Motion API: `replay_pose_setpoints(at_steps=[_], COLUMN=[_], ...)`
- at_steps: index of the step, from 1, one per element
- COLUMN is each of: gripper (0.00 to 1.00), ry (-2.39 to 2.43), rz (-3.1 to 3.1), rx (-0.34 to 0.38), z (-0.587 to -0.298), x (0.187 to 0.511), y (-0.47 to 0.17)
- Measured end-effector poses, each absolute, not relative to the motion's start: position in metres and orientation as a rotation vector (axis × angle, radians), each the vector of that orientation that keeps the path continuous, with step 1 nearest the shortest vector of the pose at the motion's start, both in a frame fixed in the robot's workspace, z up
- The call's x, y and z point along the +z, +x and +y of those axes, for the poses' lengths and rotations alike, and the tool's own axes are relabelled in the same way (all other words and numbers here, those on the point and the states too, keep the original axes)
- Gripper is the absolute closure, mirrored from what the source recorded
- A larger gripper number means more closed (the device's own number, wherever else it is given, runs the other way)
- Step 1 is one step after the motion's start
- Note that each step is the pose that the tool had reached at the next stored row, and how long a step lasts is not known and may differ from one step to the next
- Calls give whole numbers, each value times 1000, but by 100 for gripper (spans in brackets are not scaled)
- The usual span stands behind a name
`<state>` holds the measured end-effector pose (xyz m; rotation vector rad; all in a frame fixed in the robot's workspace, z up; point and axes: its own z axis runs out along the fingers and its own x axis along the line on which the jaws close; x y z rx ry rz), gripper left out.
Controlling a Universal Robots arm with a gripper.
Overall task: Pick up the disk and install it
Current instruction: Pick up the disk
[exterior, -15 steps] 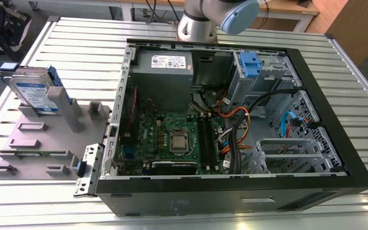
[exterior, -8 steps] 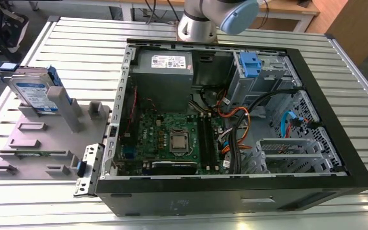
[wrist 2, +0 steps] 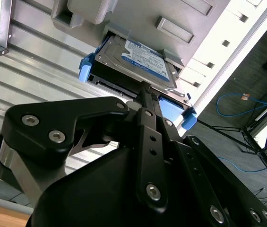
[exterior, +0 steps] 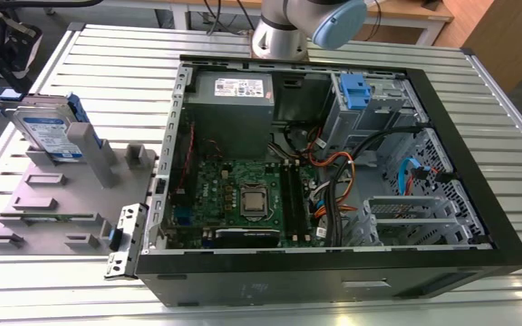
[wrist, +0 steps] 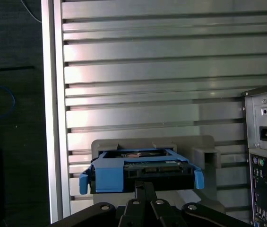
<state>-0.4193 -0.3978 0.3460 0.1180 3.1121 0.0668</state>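
Observation:
The disk (exterior: pixel 48 130) is a silver hard drive with a white-and-blue label in a blue plastic bracket. It stands upright in a slot of the grey fixture (exterior: pixel 62 197) at the exterior view's left. In both wrist views the disk (wrist 2: pixel 142 59) (wrist: pixel 142 165) lies just beyond my gripper (wrist 2: pixel 145 90) (wrist: pixel 145 185). The black fingers are pressed together with nothing between them, and they point at the disk's connector edge. I cannot tell if the tips touch it.
An open computer case (exterior: pixel 478 204) lies right of the fixture, with a power supply (exterior: pixel 234 92), a motherboard and a grey cage with a blue tab (exterior: pixel 356 92) inside. The arm's column (exterior: pixel 284 34) rises behind it. The slatted table's edge (wrist: pixel 53 94) runs near the fixture.

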Motion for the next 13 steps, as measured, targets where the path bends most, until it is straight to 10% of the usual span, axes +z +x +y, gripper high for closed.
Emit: replay_pose_setpoints(at_steps=[13], gripper=[89], ry=[104], rz=[3113], rx=[67], z=[-398], x=[346], y=[-419])
